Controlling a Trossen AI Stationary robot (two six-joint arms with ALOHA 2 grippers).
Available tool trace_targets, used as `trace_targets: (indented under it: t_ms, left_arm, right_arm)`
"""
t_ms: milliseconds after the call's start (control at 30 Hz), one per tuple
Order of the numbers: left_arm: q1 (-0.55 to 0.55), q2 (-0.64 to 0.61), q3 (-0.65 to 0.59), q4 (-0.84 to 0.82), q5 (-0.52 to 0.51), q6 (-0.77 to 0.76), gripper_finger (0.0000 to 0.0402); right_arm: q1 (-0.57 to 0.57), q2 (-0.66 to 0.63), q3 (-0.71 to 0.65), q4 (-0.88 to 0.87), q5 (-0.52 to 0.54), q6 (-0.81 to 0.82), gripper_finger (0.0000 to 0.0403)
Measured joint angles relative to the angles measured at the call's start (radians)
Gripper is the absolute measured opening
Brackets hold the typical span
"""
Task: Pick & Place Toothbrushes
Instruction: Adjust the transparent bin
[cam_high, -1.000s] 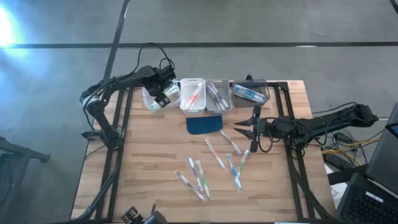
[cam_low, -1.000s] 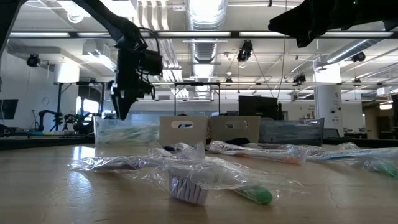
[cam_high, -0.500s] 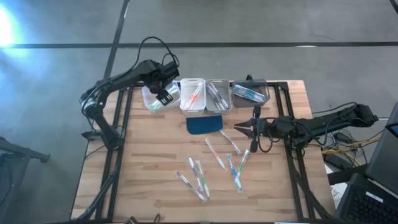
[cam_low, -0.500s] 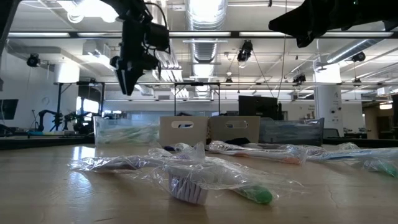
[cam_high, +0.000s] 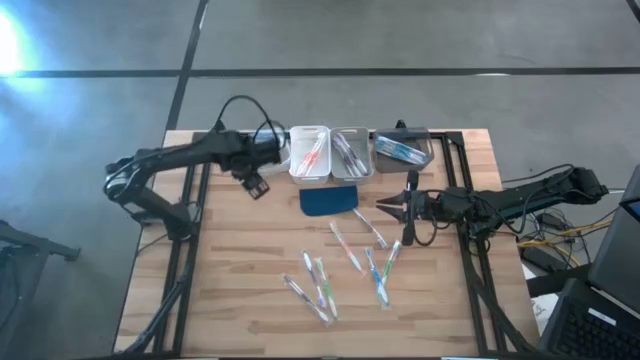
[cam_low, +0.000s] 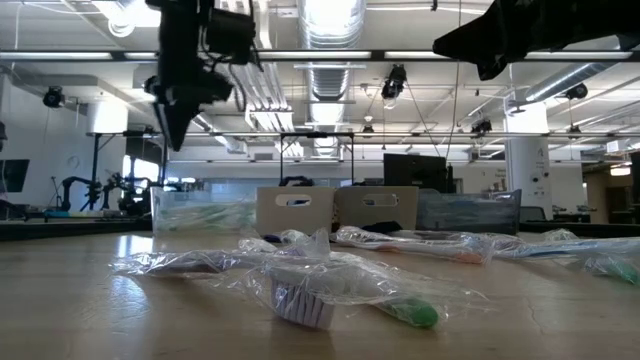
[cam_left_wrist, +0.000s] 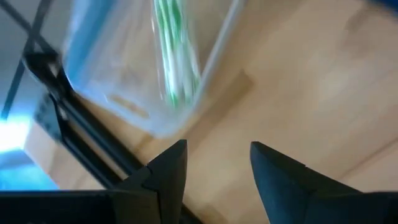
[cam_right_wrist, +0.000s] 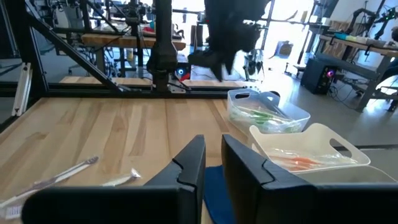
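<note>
Four bins lined up along the far edge of the table (cam_high: 230, 260), holding sorted toothbrushes, with the clear leftmost bin (cam_right_wrist: 267, 118) keeping green-handled ones. Just beside that bin: left claw (cam_high: 252, 183), raised off the wood, fingers spread and carrying nothing, as seen in its own wrist view (cam_left_wrist: 214, 163). Toward the middle and near side: loose toothbrushes (cam_high: 345, 262) scattered flat, each sealed in a crinkly clear wrapper (cam_low: 300, 275), close to a dark blue pad (cam_high: 330, 199). Probably very light and stiff along the handle, but slippery and noisy in the film, so prone to skidding or pivoting when nudged. Best taken crosswise at mid-handle, pinching through the plastic down to the rigid stick, not the loose wrapper ends. Farther right: right claw (cam_high: 392, 207), raised near the pad, fingers slightly parted (cam_right_wrist: 211, 163), empty.
</note>
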Motion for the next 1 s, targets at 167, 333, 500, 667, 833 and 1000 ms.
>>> trace_targets:
  t_ms: [167,333,500,667,833,1000]
  left_arm:
    - [-0.03,-0.075,-0.196,0.0,0.001,-0.105,0.0181]
    - [-0.03,-0.114,-0.375,0.111,0.001,-0.108,0.0176]
    - [-0.029,-0.108,-0.474,0.262,0.0,0.055,0.0132]
    - [-0.009,-0.099,-0.488,0.346,-0.068,0.093,0.0063]
    - [0.025,-0.099,-0.476,0.395,-0.137,0.097,0.0008]
    - [0.064,-0.098,-0.476,0.418,-0.139,0.096,0.0009]
  right_arm:
    - [0.0,0.0,0.0,0.004,0.0,-0.002,0.0064]
    - [0.0,0.0,0.0,0.006,0.0,-0.009,0.0075]
    - [0.0,0.0,0.0,0.009,0.0,-0.009,0.0082]
    - [0.0,0.0,0.0,0.01,0.0,-0.01,0.0076]
    - [0.0,0.0,0.0,0.01,0.0,-0.013,0.0056]
    - [0.0,0.0,0.0,0.01,0.0,-0.017,0.0038]
